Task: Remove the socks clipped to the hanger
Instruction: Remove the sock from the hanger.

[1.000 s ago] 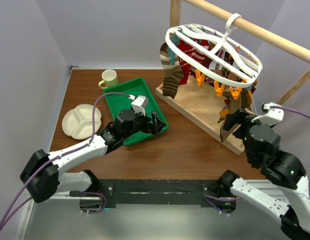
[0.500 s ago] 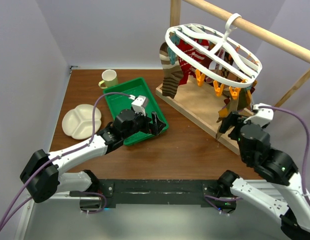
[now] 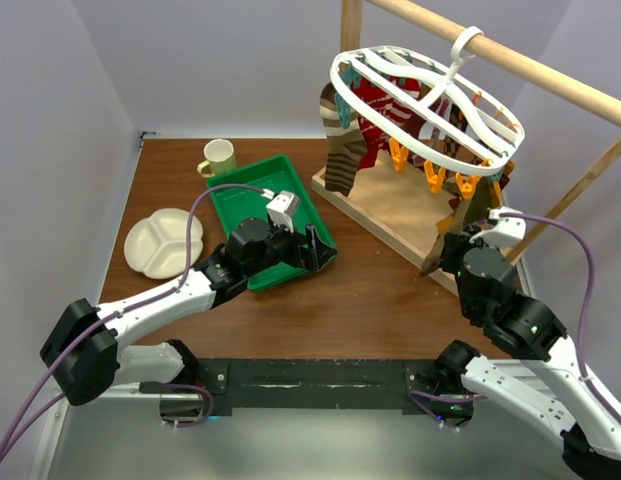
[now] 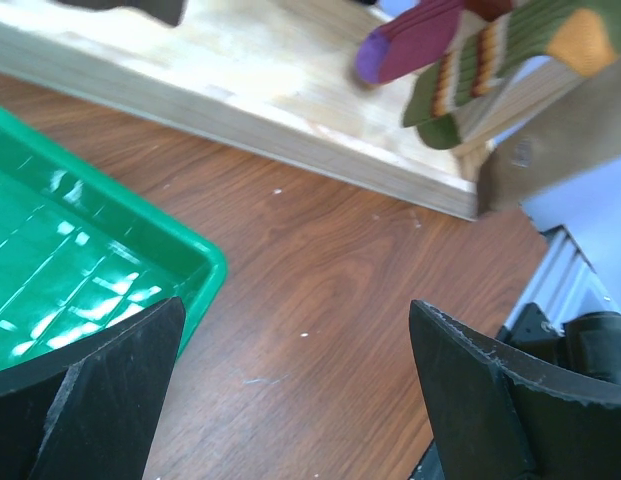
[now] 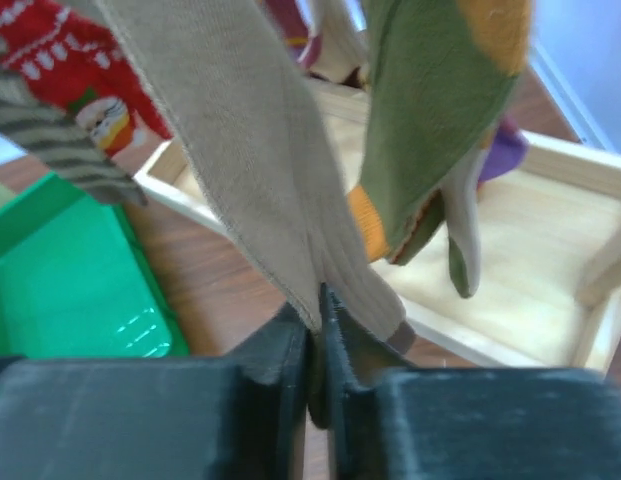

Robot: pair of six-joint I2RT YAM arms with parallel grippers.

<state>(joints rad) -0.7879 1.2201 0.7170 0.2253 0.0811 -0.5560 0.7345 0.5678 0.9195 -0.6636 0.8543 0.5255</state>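
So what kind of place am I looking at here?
Probably a robot test booth rather than a home: a small table boxed in by plain grey walls, a left arm and right arm bolted at its near edge, and a staged chore, socks clipped to a white hanger.
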